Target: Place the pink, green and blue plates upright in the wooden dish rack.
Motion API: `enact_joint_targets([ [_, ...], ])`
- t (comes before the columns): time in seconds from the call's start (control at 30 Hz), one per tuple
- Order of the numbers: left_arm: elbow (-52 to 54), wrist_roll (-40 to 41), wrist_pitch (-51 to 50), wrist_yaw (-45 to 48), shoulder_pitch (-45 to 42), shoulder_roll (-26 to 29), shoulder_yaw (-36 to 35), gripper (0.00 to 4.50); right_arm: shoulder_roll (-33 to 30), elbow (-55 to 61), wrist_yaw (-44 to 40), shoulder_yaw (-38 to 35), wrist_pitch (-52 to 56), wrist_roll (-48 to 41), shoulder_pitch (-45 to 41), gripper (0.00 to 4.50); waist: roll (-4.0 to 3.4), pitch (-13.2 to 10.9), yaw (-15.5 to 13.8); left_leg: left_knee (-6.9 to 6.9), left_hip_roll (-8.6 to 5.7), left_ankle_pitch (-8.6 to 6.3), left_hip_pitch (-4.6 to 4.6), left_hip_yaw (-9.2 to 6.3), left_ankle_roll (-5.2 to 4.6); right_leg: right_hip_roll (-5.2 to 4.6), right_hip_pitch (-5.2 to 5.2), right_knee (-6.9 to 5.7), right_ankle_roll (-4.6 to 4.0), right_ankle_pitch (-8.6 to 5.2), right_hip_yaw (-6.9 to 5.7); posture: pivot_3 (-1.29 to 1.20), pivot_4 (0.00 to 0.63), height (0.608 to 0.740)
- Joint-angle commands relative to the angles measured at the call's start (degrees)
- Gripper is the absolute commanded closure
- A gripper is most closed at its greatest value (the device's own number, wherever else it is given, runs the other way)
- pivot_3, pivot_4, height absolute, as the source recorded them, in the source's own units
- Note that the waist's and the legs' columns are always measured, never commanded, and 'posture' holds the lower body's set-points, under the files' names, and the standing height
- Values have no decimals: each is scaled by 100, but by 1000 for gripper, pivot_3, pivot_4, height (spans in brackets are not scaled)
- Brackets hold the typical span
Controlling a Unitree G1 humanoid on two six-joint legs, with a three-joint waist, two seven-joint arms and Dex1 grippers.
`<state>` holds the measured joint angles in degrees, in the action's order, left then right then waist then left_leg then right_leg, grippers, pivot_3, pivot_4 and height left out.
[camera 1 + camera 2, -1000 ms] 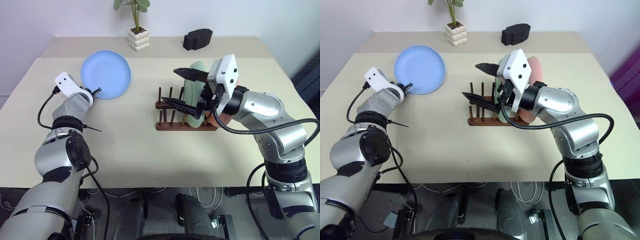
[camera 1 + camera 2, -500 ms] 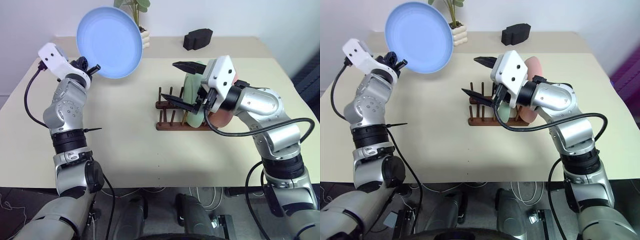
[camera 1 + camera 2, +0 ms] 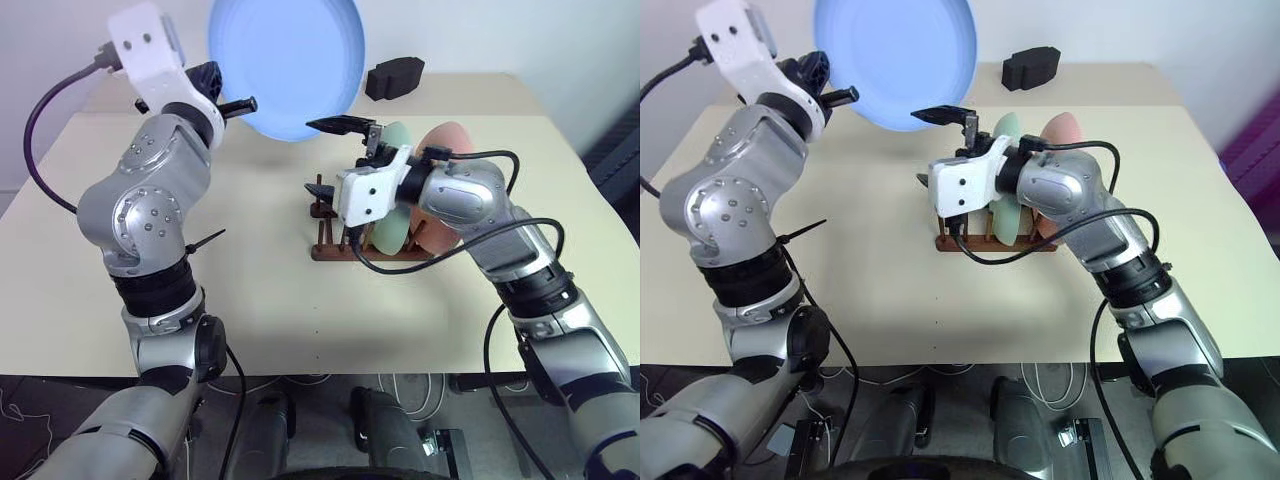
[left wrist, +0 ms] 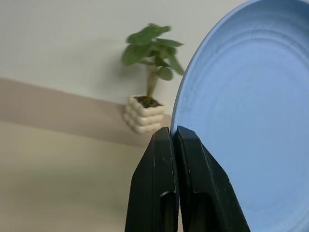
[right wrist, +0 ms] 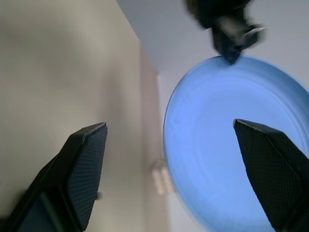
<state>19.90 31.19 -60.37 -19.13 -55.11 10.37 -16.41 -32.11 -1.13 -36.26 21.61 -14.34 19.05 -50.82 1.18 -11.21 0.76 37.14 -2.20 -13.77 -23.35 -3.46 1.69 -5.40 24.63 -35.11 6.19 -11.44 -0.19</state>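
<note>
Blue and held high above the table, the blue plate is pinched at its rim by the left gripper, whose fingers are closed tight on it (its hollow face is turned toward the camera and somewhat upward). The right gripper is spread wide, holding nothing, just under the plate's lower edge. In the wooden dish rack, whose rails run left to right, the green plate and the pink plate are stood on edge.
</note>
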Motion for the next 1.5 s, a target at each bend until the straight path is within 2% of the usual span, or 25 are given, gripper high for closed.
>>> enact_joint_targets([
  [0.03,486,97,-291,-98,-208,-109,-87,4497,127,-217,268,-42,-276,368,-216,239,0,0,-2,0,0,1,0,0,1,0,0,0,0,0,0,0,150,738],
  [0.4,903,121,-888,-113,-207,-298,-339,4497,469,-1077,882,13,-479,1182,-524,239,0,0,2,-1,1,3,1,-2,5,4,0,-1,-1,0,1,0,150,738],
  [0.5,995,88,-1015,-118,-191,-304,-393,4500,532,-1185,918,5,-511,1231,-559,1145,0,0,-2,0,0,4,0,-1,6,3,-1,1,-1,0,2,0,150,738],
  [0.6,1030,62,-1088,-100,-210,-320,-433,4500,571,-1199,913,-5,-547,1259,-557,2586,0,0,1,-1,1,10,0,-2,16,4,-1,1,-1,0,2,0,150,738],
  [0.7,1040,42,-1130,-85,-223,-333,-456,4500,590,-1154,890,-19,-551,1264,-528,4212,0,0,2,-1,1,10,1,-1,17,4,-1,0,-1,0,2,0,150,738],
  [0.73,1040,37,-1140,-75,-228,-335,-464,4500,598,-1143,886,-25,-551,1263,-520,4463,0,0,3,-1,1,10,1,-1,17,4,-1,0,-1,0,2,0,150,738],
  [0.97,1033,7,-1142,-36,-246,-356,-522,4500,633,-1107,976,-78,-581,1322,-511,4463,-1,-1,3,-2,1,10,1,-2,17,4,-1,0,-1,0,2,0,150,738],
  [1.07,1046,15,-1052,-17,-235,-411,-566,3614,634,-1118,1025,-85,-598,1361,-533,4500,-1,-1,3,-2,1,10,1,-2,18,4,-1,0,-1,0,2,0,150,738],
  [1.2,1081,77,-733,-2,-315,-524,-788,1496,630,-1107,1084,-93,-648,1388,-569,4500,-1,-1,2,-2,1,11,1,-2,18,4,-1,0,-1,0,2,0,150,738],
  [1.3,1084,245,-122,2,-506,-549,-1273,20,628,-1072,1091,-70,-803,1353,-606,4500,0,-1,12,-2,1,11,1,-1,19,4,-1,1,-1,0,2,0,150,738],
  [1.4,996,307,247,42,-541,-290,-1632,20,678,-1038,1111,-131,-929,1205,-638,4500,0,-1,22,-4,3,11,2,-1,20,5,0,1,-2,0,2,0,150,738],
  [1.5,812,190,480,208,-292,290,-1852,20,858,-926,1047,-322,-966,704,-679,4500,-1,-2,47,-5,4,13,4,0,22,8,0,0,-2,0,3,0,150,738],
])
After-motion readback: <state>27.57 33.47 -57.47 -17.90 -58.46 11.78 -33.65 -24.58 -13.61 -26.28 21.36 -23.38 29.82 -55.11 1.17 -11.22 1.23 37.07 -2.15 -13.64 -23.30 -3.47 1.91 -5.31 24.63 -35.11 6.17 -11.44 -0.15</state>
